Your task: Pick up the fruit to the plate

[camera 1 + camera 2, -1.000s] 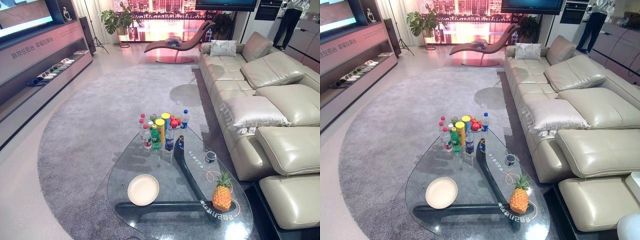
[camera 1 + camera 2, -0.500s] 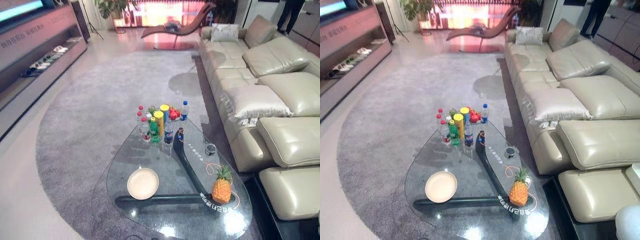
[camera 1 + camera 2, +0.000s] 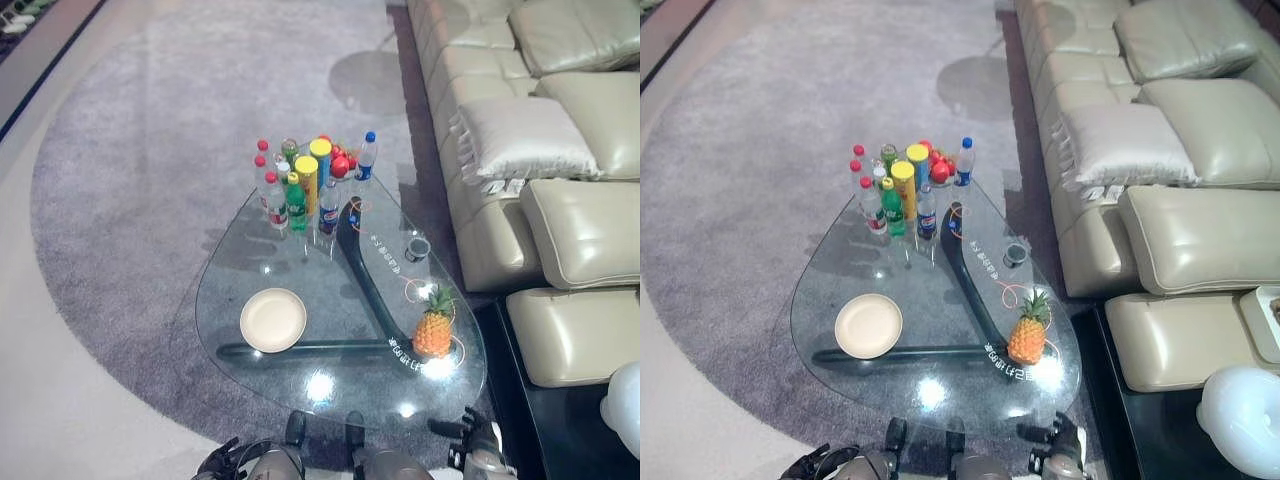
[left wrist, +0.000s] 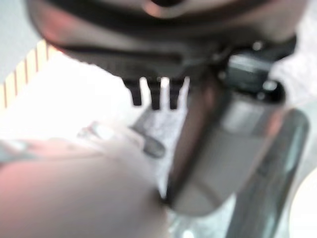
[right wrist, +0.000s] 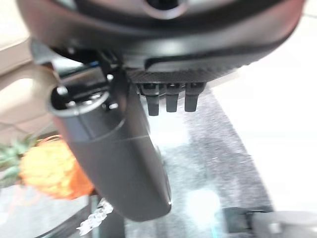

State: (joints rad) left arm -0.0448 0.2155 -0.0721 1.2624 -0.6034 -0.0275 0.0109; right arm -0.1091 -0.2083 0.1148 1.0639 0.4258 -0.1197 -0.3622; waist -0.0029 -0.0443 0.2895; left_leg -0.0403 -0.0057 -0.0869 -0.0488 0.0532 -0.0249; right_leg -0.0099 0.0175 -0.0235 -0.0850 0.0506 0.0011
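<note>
At the near left edge of the head views, the left hand hovers beside the robot, just short of the near rim of the glass table and a little above its height, with its fingers relaxed and nothing in them. Farther in on the left half of the glass lies the cream plate, bare and well apart from everything else. Beyond it, at the table's far end, stands a cluster of drink bottles and yellow cans, with some red fruit tucked among them; whether these are apples I cannot tell. A small dark cup sits toward the right side. Nearer and to the right stands the pineapple, upright on the glass by the sofa-side edge, touched by neither hand. At the lower right, the right hand hovers just off the table's near rim, its fingers loosely extended and holding nothing; the right wrist view shows the pineapple close past its thumb.

The step in hand looks to be the reach for the pineapple, the nearest fruit. It should go best with the right hand, wrapping the rough body rather than the leafy crown, which would likely slip or tear. Lift it clear before carrying it across to the plate, and set it down gently, since it is top-heavy and the glass is slick.
</note>
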